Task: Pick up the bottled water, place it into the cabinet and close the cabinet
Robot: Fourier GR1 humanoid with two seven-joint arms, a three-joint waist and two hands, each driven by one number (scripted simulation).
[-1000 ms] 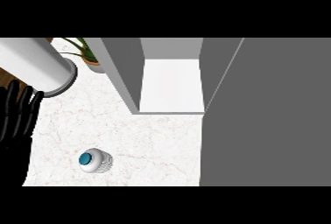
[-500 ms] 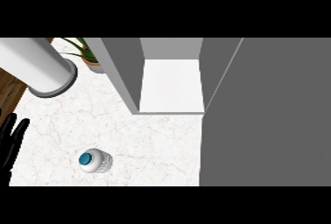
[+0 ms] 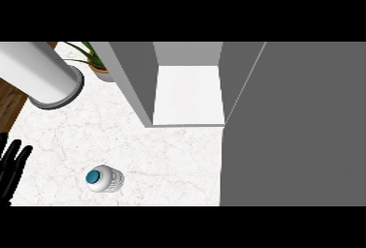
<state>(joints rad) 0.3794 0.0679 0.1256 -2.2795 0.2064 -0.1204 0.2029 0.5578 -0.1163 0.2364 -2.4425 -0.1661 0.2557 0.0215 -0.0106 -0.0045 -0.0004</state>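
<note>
One view is all we have, the head view, looking steeply down on the marble counter (image 3: 172,155). The bottled water (image 3: 104,178) stands upright near the counter's front edge, toward the left; we see its teal cap from above, with nothing touching it. Behind it and to the right, the cabinet (image 3: 187,94) stands with its white inner shelf exposed, and the large grey panel at the right looks to be its open door (image 3: 300,126) (we judge this from the shape alone). Our left hand (image 3: 11,167) shows at the left edge, fingers straight, spread and pointing up, well apart from the bottle and holding nothing. Our right hand shows nowhere. A potted plant (image 3: 97,60) sits at the back left, beside a pale cylinder (image 3: 39,72) that crosses the corner.

We judge the task to be at its first step: the bottle is not yet picked up. Next, a hand must come over to the bottle and curl round its body, then carry it back into the open compartment.
</note>
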